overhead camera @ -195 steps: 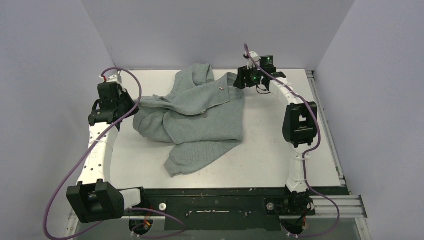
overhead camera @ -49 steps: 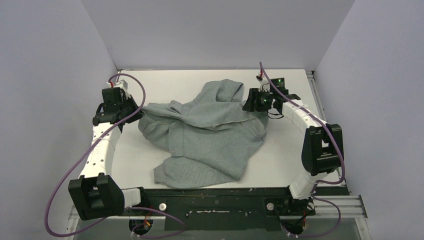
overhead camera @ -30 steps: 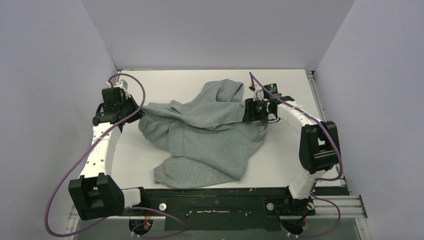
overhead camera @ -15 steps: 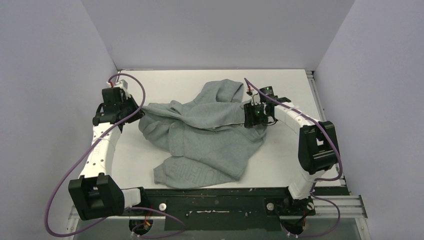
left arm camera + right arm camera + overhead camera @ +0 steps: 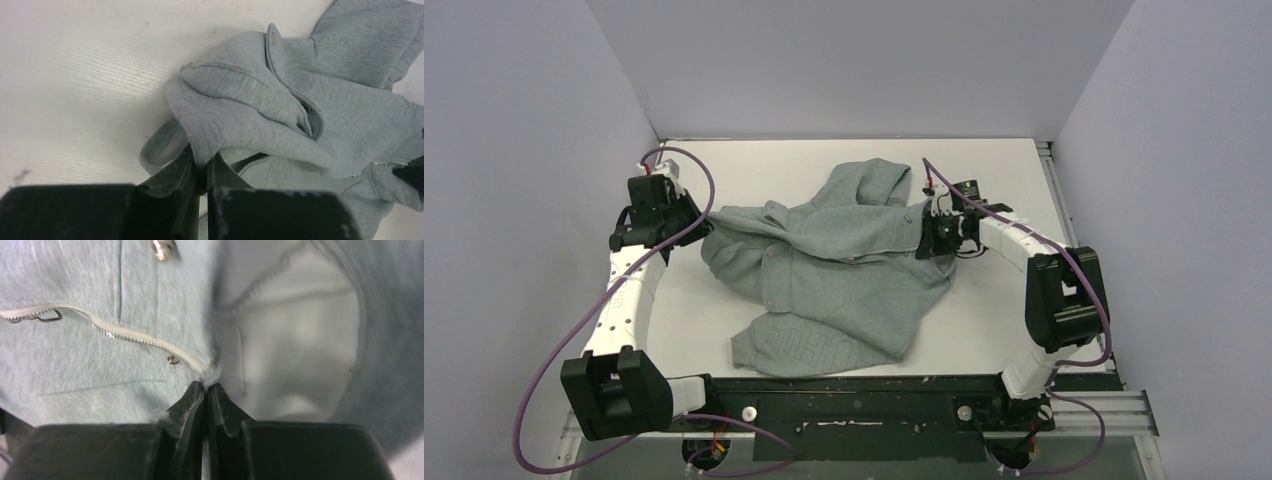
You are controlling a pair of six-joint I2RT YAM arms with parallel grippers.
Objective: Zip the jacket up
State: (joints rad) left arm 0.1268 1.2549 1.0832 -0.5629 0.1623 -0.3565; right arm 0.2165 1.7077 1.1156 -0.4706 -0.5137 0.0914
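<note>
Right gripper [image 5: 924,238] has slid toward the table's front edge over the jacket [image 5: 844,275] and snapped closed, pinching the edge where the pale zipper [image 5: 125,333] ends, centre of the right wrist view. Left gripper [image 5: 696,226] stays clenched on a fabric fold at upper left of the top view, likely anchoring it so the front pulls flat. Jacket lies crumpled mid-counter [image 5: 1004,300] and looks unzipped.

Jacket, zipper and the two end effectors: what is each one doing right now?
jacket: crumpled on the table, not zipped up.
zipper: looks undone, teeth showing along one edge.
left end effector: shut on a fold of the jacket.
right end effector: shut on the jacket by the zipper's end.
</note>
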